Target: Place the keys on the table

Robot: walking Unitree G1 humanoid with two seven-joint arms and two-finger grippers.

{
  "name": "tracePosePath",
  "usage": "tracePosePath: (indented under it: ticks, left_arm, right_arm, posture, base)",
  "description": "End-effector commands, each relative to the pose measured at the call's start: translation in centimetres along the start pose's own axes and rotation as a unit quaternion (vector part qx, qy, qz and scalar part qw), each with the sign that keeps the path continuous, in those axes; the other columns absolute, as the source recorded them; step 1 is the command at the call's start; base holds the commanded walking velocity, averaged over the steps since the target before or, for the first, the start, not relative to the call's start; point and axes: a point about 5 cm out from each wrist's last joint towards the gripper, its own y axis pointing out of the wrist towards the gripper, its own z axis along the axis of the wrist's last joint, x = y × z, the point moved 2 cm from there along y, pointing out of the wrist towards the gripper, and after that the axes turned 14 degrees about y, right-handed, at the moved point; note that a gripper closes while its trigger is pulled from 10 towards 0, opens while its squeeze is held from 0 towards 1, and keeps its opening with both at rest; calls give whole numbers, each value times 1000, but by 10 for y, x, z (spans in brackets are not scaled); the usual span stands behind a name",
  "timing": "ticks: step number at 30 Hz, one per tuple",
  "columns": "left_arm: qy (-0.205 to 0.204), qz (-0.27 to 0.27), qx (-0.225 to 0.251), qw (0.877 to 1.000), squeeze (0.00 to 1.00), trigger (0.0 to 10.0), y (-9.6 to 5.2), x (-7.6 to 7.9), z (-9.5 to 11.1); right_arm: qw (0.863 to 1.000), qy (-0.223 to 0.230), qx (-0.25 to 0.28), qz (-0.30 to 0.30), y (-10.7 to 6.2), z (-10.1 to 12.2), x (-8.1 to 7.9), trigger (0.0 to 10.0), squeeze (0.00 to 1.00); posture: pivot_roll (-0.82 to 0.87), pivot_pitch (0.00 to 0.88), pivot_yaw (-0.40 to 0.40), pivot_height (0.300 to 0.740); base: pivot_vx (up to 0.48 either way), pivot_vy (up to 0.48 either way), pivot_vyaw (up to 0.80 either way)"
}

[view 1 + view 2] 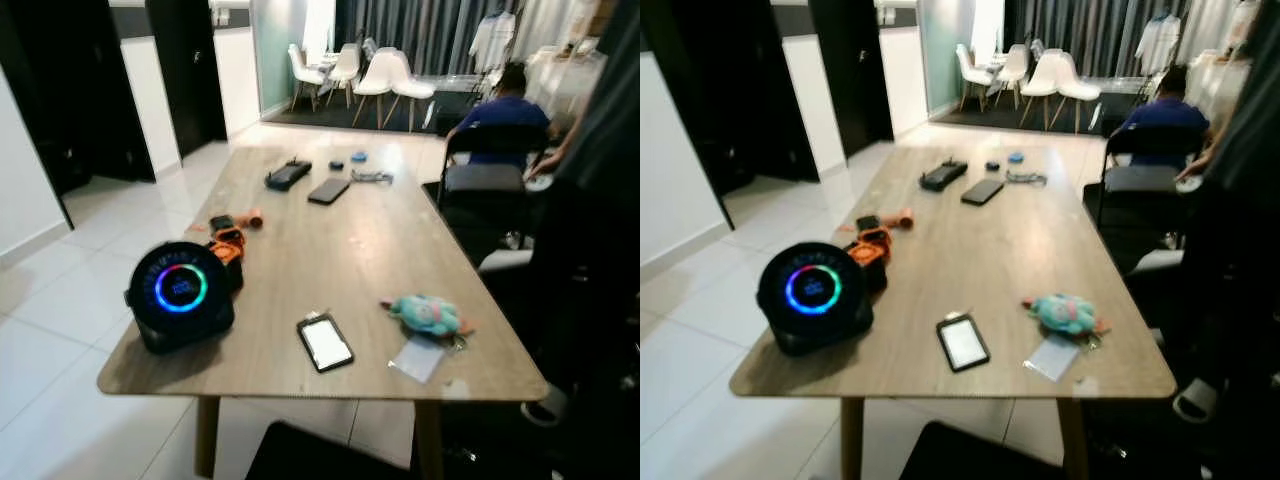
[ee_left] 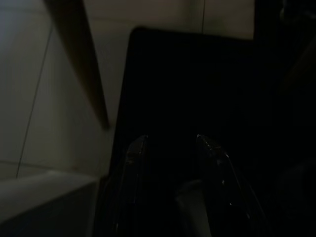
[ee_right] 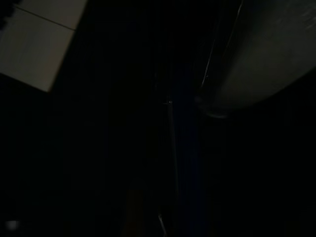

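The keys (image 1: 455,342), beside a teal plush charm (image 1: 428,314), already lie on the table (image 1: 370,250) right of the phone (image 1: 325,342), so the left gripper (image 2: 173,148) hangs idle, jaws apart; the right's I cannot tell.

Left wrist feed, very dark: I make out my left gripper (image 2: 170,148) as two long black fingers (image 2: 134,153) with faint glossy highlights along their edges. Right wrist feed too dark for me to resolve any body detail.
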Motion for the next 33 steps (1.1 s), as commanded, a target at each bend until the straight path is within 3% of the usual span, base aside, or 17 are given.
tracePosePath:
  ticks: [1, 14, 20, 22, 23, 25, 26, 27, 28, 32, 33]
  left_arm:
    - [5, 3, -11, 1000, 0, 10000, -3, -3, -6]
    - [16, -7, -6, 1000, 0, 10000, -3, -2, -4]
    - [20, -2, 3, 1000, 0, 10000, -2, -2, -1]
    - [23, 0, 7, 1000, 0, 10000, -3, -3, -1]
    - [23, 0, 7, 1000, 0, 10000, -3, -3, -1]
    - [25, 5, 12, 1000, 0, 10000, -4, -6, 0]
    - [25, 5, 12, 1000, 0, 10000, -4, -6, 0]
    - [26, 11, 16, 999, 0, 10000, -5, -11, -1]
    - [27, 14, 17, 999, 0, 10000, -6, -13, -1]
    - [28, 18, 19, 999, 0, 10000, -9, -16, -3]
    - [28, 18, 19, 999, 0, 10000, -9, -16, -3]
  right_arm:
    - [1000, 4, -6, 4, -1, -5, -4, 10000, 0]
    - [1000, 8, -7, 2, -1, -5, -6, 10000, 0]
    - [998, 44, 6, -35, -3, -5, 7, 10000, 0]
    - [992, 67, 26, -101, -7, -2, 35, 10000, 0]
    - [992, 67, 26, -101, -7, -2, 35, 10000, 0]
    - [981, 83, 51, -166, -13, 3, 65, 10000, 0]
    - [981, 83, 51, -166, -13, 3, 65, 10000, 0]
    - [965, 87, 80, -235, -23, 10, 97, 10000, 0]
    - [957, 89, 93, -260, -27, 13, 110, 10000, 0]
    - [927, 81, 159, -329, -43, 36, 146, 10000, 0]
    - [927, 81, 159, -329, -43, 36, 146, 10000, 0]
  posture:
    - [27, 76, 37, 740]
    - [27, 84, 40, 740]
    - [29, 88, 40, 740]
    - [28, 92, 44, 740]
    - [28, 92, 44, 740]
    - [25, 92, 48, 740]
    - [25, 92, 48, 740]
    - [24, 93, 48, 740]
    - [24, 95, 47, 740]
    - [25, 96, 45, 740]
    - [25, 96, 45, 740]
  base:
    - [0, 0, 0]
    - [0, 0, 0]
    - [0, 0, 0]
    - [0, 0, 0]
    - [0, 0, 0]
    - [0, 0, 0]
    - [0, 0, 0]
    - [0, 0, 0]
    - [0, 0, 0]
    - [0, 0, 0]
    - [0, 0, 0]
